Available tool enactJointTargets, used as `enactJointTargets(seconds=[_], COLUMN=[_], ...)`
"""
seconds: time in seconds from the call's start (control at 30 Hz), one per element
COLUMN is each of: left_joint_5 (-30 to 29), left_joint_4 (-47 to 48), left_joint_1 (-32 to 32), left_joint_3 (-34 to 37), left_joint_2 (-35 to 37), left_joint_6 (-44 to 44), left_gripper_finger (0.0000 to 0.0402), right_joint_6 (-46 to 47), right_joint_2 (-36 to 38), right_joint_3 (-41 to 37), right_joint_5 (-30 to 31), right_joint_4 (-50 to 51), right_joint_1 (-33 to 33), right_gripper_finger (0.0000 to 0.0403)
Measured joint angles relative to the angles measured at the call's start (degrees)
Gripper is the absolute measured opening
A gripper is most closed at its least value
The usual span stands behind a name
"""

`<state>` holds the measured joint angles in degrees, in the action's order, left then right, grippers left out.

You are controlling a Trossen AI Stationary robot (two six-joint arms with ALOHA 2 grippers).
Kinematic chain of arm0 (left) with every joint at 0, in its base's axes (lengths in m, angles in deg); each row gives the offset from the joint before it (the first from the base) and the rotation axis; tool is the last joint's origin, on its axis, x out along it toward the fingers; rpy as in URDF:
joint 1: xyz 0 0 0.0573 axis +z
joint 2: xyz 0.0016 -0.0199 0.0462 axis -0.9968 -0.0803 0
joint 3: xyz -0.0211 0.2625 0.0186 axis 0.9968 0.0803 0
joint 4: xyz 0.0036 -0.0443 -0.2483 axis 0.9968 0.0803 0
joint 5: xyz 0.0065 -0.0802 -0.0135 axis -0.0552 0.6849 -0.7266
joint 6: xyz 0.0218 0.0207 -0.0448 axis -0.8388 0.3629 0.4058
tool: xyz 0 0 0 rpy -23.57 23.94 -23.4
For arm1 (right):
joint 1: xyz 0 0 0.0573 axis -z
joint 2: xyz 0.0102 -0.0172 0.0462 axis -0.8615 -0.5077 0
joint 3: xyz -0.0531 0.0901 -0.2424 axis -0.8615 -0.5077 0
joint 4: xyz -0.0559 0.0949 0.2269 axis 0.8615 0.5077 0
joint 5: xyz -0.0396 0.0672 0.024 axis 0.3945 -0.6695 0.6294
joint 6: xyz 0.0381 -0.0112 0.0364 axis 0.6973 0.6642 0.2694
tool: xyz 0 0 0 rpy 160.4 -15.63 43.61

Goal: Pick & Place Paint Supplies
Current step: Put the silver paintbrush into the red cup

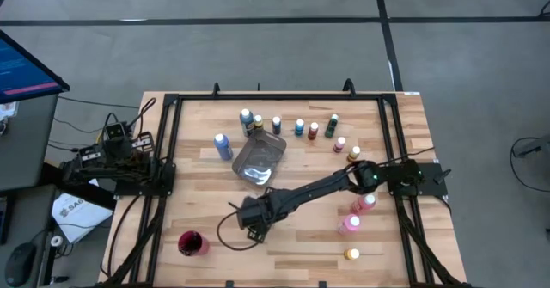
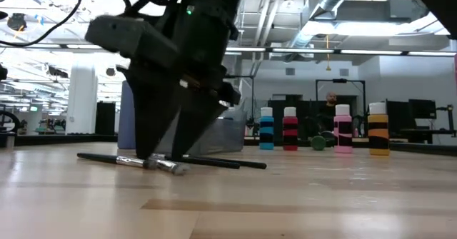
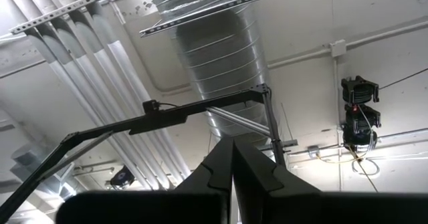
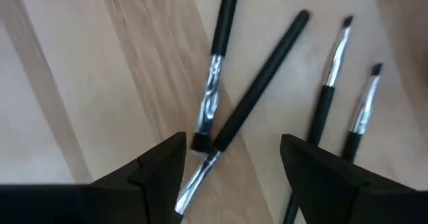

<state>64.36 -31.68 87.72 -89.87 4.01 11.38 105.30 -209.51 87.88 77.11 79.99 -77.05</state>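
Several thin black paintbrushes with silver ferrules lie flat on the wooden table; two of them (image 4: 221, 43) (image 4: 267, 70) cross each other, and two more (image 4: 331, 77) lie beside them. My right gripper (image 4: 232, 147) stands open just above the crossed pair, pointing steeply down, near the table's front middle (image 1: 253, 223). In the low view its fingers (image 2: 166, 143) come down over the brushes (image 2: 207, 162). Small paint bottles (image 1: 300, 127) stand in a row at the far side. My left gripper (image 3: 233, 174) is shut, parked at the left and pointing at the ceiling.
A grey plastic tray (image 1: 259, 159) sits just beyond my right gripper, with a blue bottle (image 1: 223, 145) to its left. A red cup (image 1: 192, 243) stands near the front left. Pink bottles (image 1: 365, 204) (image 1: 350, 225) and a yellow one (image 1: 351, 254) stand to the right.
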Motion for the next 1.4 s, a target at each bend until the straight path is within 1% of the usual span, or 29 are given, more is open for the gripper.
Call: enactJointTargets(seconds=[0.17,0.37,0.6,0.77,1.03,1.23,1.4], left_joint_5=[-0.01,0.00,-0.02,0.01,0.00,-0.01,0.01], left_joint_4=[0.00,0.00,0.00,0.00,0.00,0.00,0.00], left_joint_1=[0.01,0.01,0.00,0.00,0.00,0.00,0.00], left_joint_3=[0.00,0.01,0.02,0.02,0.02,0.02,0.02], left_joint_2=[-0.01,-0.01,-0.01,-0.01,0.00,-0.01,0.00], left_joint_6=[0.00,0.00,0.00,0.00,0.00,0.00,0.00], left_gripper_finger=[0.0003,0.0003,0.0003,0.0003,0.0003,0.0003,0.0003], right_joint_6=[0.31,4.52,4.96,5.28,-2.27,-6.62,-7.94], right_joint_2=[-0.03,0.08,0.08,0.18,4.51,4.75,3.55], right_joint_3=[0.00,0.04,0.02,0.01,0.02,-0.03,-0.14], right_joint_5=[-0.16,-3.09,-3.72,-3.91,-3.31,-3.08,-3.08], right_joint_4=[1.61,11.25,10.95,11.03,14.94,15.22,13.21], right_joint_1=[-0.16,-1.38,-4.30,-4.48,-4.59,-4.32,-3.47], right_gripper_finger=[0.0239,0.0229,0.0226,0.0225,0.0225,0.0225,0.0225])
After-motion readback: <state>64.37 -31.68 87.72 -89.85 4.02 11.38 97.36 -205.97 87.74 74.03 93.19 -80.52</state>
